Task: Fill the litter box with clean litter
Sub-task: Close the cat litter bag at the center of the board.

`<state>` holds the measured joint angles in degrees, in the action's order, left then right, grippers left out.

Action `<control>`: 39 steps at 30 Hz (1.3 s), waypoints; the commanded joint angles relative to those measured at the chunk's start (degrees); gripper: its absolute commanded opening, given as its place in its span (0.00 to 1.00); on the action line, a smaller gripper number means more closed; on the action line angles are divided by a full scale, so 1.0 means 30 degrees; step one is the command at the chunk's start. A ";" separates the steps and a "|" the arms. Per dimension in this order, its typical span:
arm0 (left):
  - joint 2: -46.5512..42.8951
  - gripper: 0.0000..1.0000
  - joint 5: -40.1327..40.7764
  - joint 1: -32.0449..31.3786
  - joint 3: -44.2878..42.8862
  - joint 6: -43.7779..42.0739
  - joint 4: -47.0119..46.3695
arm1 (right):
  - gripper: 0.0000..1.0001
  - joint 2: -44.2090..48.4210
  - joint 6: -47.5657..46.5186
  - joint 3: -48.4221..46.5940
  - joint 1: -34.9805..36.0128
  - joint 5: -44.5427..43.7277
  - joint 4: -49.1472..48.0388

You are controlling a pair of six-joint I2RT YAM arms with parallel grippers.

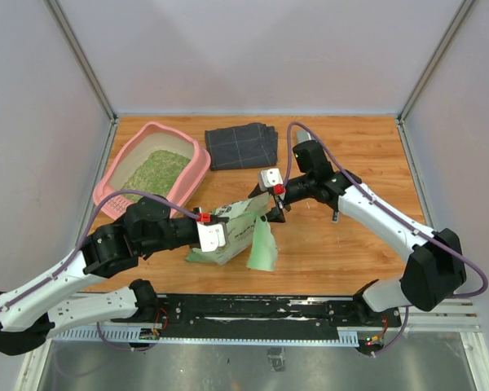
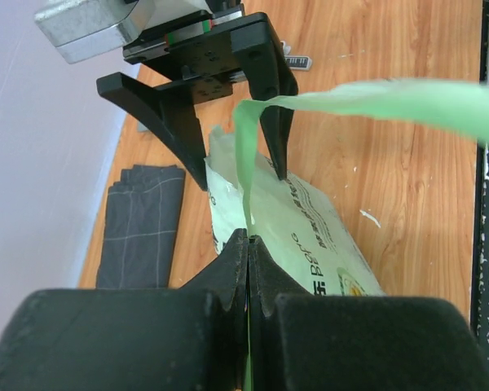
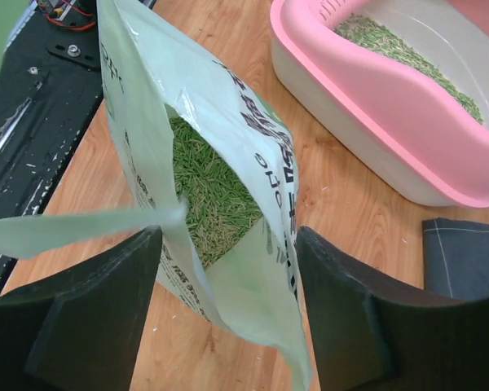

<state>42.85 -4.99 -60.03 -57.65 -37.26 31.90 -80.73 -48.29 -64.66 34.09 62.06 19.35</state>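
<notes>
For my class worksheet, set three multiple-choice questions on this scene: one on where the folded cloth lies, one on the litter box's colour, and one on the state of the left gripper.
1. Seen from above, where is the cloth relative to the litter box?
A. inside it
B. to its right
C. underneath it

2. The litter box is
A. pink
B. blue
C. grey

3. The left gripper is
A. wide open
B. shut on the cloth
C. shut on the green strip of the bag

Answers:
1 B, since the cloth lies flat beside the box's right end.
2 A, since its rim and walls are pink.
3 C, since the fingers meet with the strip pinched between them.
</notes>
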 commanded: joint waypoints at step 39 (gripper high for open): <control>0.2401 0.00 -0.4230 0.0657 -0.3561 -0.0188 -0.0319 | 0.62 0.6684 0.5990 0.2514 0.0474 -0.6415 -0.0066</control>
<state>51.33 -15.70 -57.89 -64.62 -35.05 32.62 -60.29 -25.06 -55.46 36.34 35.48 17.02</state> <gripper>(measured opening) 0.009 0.557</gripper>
